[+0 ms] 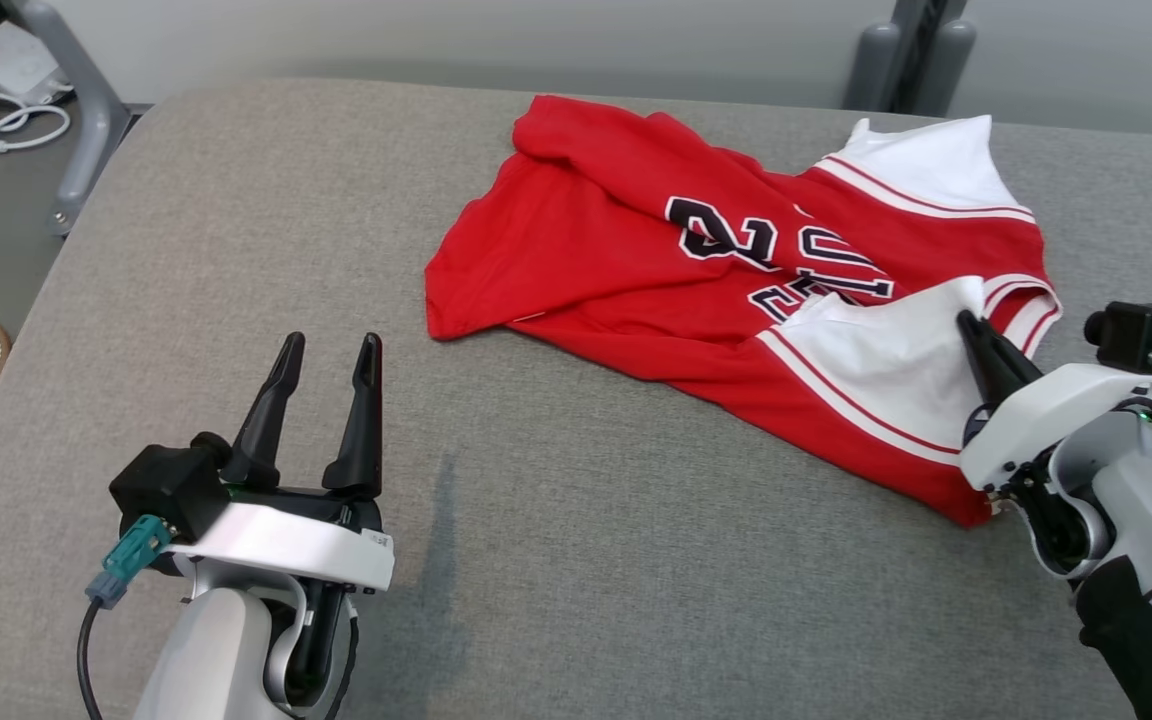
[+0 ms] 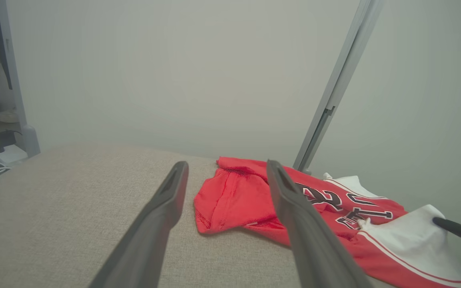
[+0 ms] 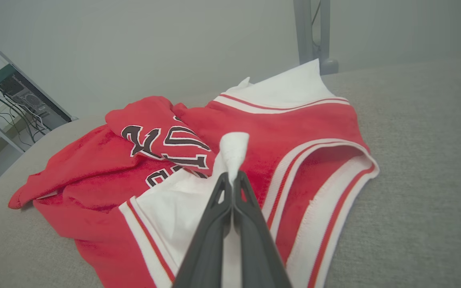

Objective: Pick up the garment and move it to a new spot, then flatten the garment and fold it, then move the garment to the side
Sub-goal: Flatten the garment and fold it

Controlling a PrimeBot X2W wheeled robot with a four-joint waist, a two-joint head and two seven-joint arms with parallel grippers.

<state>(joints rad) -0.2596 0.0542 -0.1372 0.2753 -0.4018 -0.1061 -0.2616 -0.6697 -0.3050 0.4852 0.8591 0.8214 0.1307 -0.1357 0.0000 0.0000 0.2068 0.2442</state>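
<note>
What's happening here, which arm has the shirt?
The right gripper is shut on the white part of the red jersey, pinching a tuft of cloth between its fingers. The jersey lies rumpled on the grey table, not yet flattened or folded. The left gripper is open over bare table to the jersey's left, touching nothing.

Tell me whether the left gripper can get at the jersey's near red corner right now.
Probably yes. The left gripper is open and points toward the jersey, with bare grey cushion between them. The right gripper, shut on its white part, is well off to the side.
</note>
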